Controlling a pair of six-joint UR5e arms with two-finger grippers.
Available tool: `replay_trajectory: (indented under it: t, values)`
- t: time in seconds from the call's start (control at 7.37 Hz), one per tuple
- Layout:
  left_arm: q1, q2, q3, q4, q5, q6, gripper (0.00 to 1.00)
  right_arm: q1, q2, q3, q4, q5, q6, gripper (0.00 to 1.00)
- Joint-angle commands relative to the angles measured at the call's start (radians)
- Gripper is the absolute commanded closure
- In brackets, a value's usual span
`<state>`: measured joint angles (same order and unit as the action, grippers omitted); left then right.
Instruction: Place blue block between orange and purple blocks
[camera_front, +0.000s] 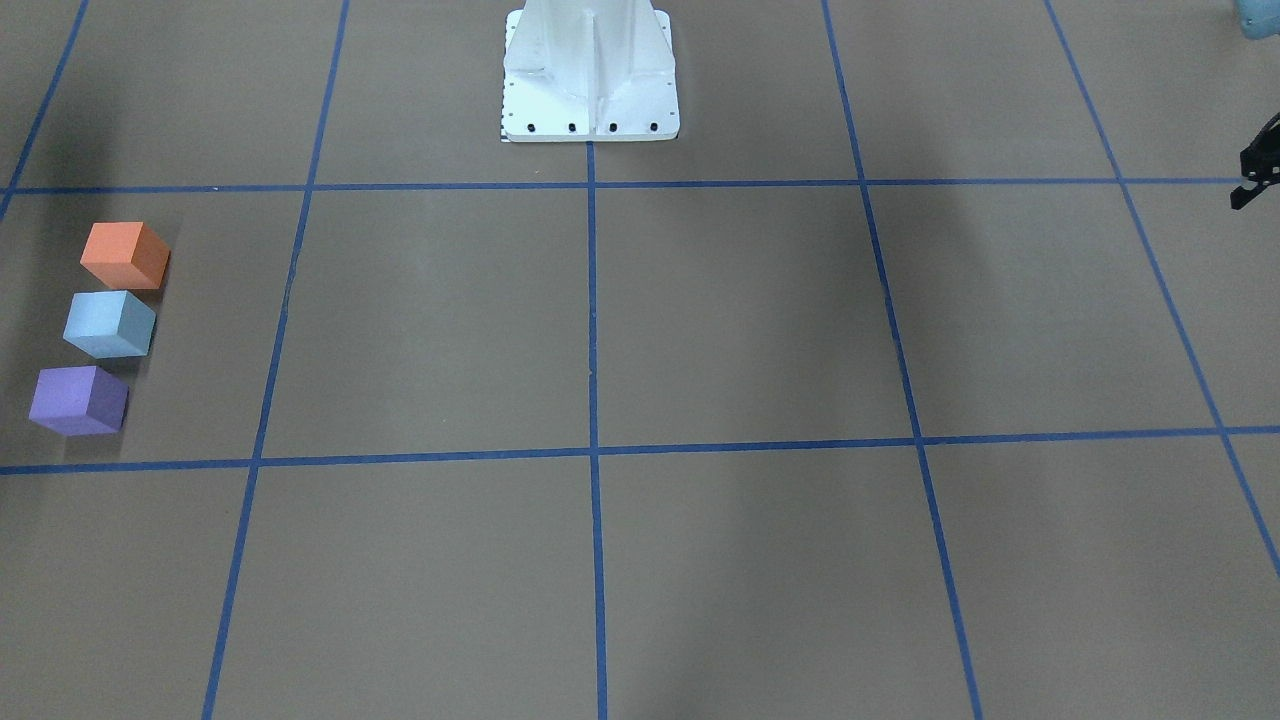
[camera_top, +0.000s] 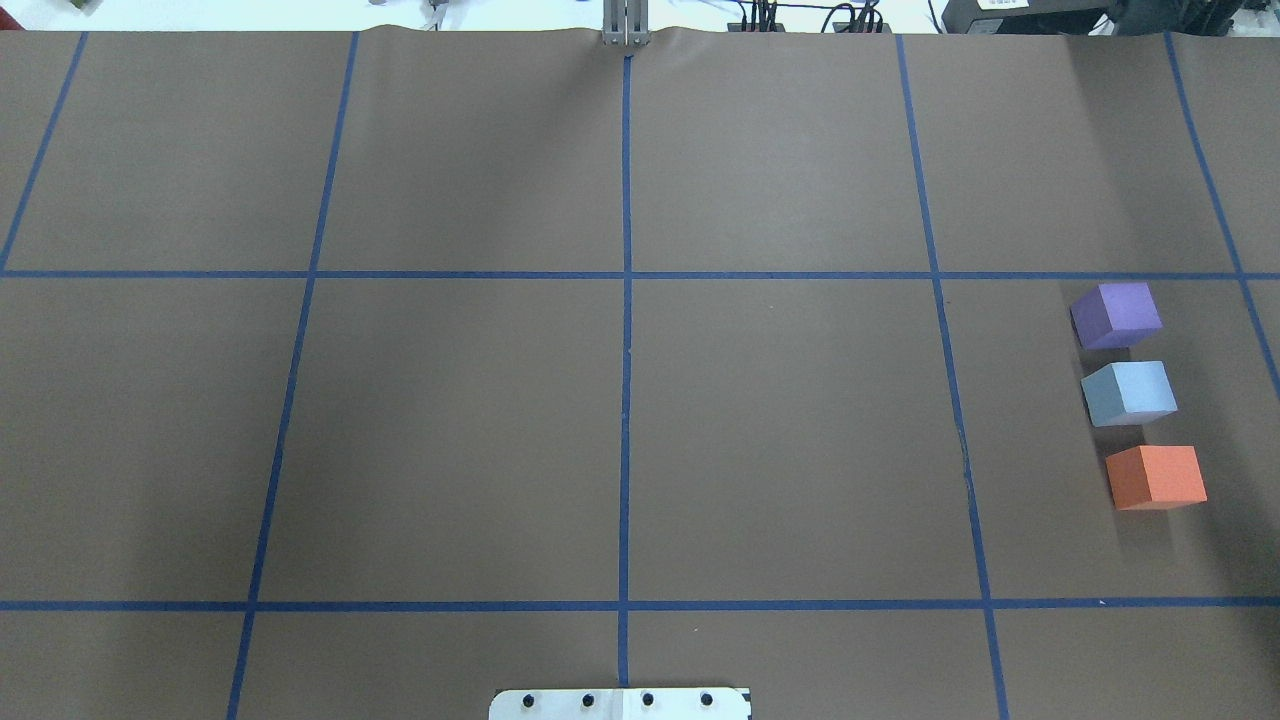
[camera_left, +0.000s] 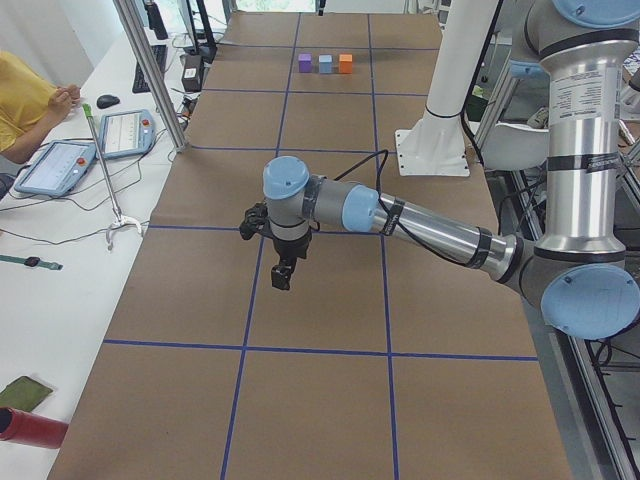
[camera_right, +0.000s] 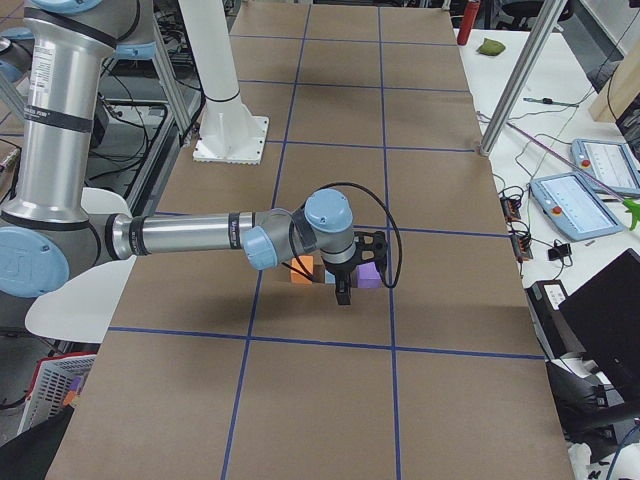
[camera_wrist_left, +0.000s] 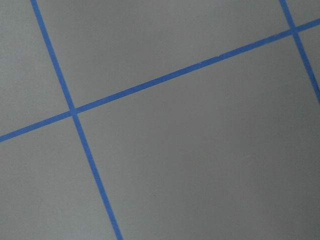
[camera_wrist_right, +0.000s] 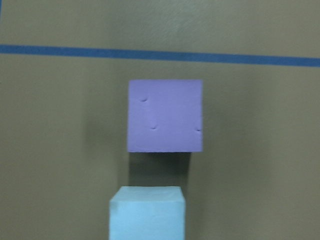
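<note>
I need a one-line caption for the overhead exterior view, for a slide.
Blue block sits between purple block and orange block on the gridded table.

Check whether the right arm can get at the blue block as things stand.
Probably yes. The right gripper hangs close by, nothing lies on the blue block, and though the orange block and purple block flank it with small gaps, its other two sides stand free.

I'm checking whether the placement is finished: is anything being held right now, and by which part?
No block is held. The blue block sits free on the table between the orange block and the purple block, nothing touching it.
</note>
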<state>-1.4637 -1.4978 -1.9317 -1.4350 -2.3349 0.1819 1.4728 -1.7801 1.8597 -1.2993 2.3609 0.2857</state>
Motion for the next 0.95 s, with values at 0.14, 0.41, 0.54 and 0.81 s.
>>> replay_trajectory:
  t: [0.14,0.41,0.54,0.81]
  values:
    - [-0.127,-0.001,0.143,-0.002,-0.098,0.119,0.00,0.079,0.004,0.004,-0.124,0.009,-0.161,0.00]
    - [-0.145,0.002,0.189,-0.002,-0.098,0.119,0.00,0.077,-0.008,0.001,-0.138,0.009,-0.181,0.00]
    - [-0.145,0.037,0.180,-0.002,-0.100,0.114,0.00,0.076,-0.025,0.001,-0.140,0.006,-0.183,0.00]
    - [-0.147,0.045,0.177,-0.002,-0.100,0.058,0.00,0.072,-0.036,-0.002,-0.141,-0.002,-0.184,0.00]
